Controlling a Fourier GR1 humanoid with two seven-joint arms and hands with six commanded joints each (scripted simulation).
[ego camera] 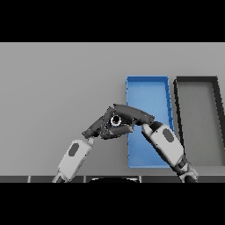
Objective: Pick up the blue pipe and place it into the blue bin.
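The robot's two dark hands meet just left of the blue bin [147, 94], over the grey counter [57, 88]. The right hand [132, 115], reaching in from the lower right on its white and grey arm, lies stretched leftward across the bin's left wall, its fingers folded around a small object with a round, pale-ringed opening that faces the camera. That object sits where the blue pipe would be, but it is so covered by the hands that its colour and shape cannot be told. The left hand [97, 127], coming up from the lower left, has its fingers at the left side of the ringed opening, meeting the right hand's fingertips.

The blue bin is a long, shallow tray running from near to far, its far half bare and its near end partly hidden by the right forearm. Just to its right, close beside it, stands a dark grey bin [197, 118] of similar shape.
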